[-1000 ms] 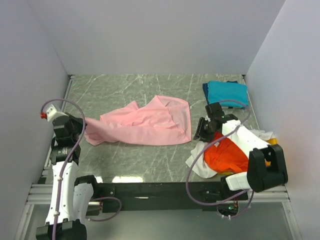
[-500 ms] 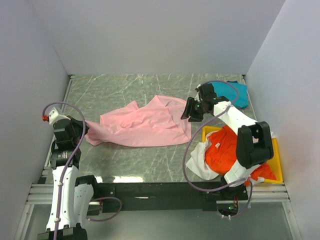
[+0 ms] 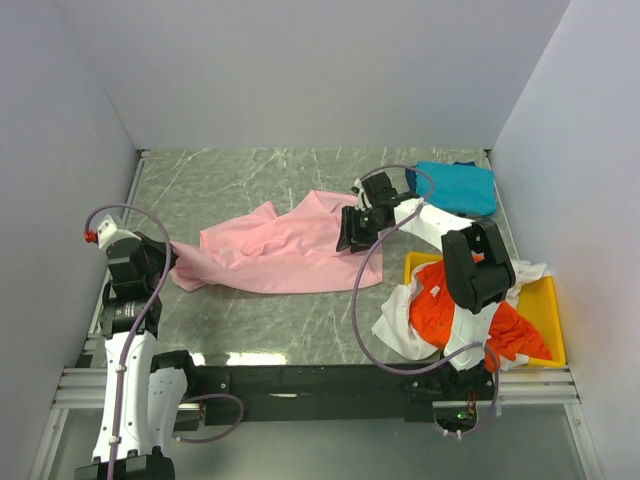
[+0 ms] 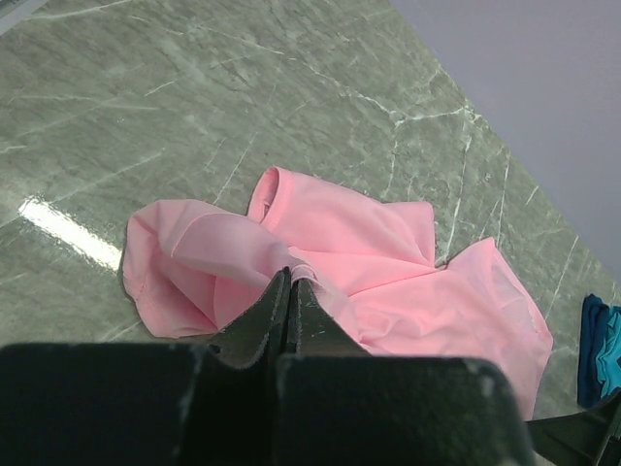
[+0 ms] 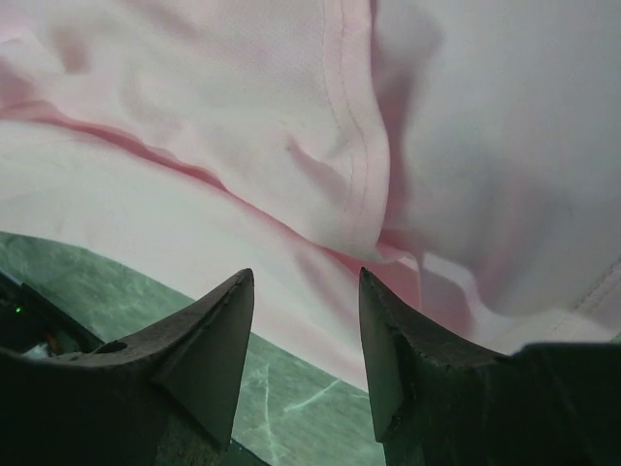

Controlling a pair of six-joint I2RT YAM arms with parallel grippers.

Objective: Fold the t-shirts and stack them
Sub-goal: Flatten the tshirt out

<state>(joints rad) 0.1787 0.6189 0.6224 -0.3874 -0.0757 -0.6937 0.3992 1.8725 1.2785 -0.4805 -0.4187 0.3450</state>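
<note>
Overhead, the pink t-shirt [image 3: 290, 250] is lying lengthwise left-to-right across the table. Closer in, the left gripper [image 4: 291, 283] is pinching its left end shut. Opposite, the right gripper [image 5: 306, 279] is hovering part-open, the right hem just ahead.

Nothing readable is showing: no lettering, label, brand or number is appearing on the pink t-shirt [image 3: 290, 250], the orange-red t-shirt [image 3: 440, 310], the teal-blue t-shirt [image 3: 460, 188], the yellow tray [image 3: 550, 310] or the table [image 3: 250, 180].
</note>
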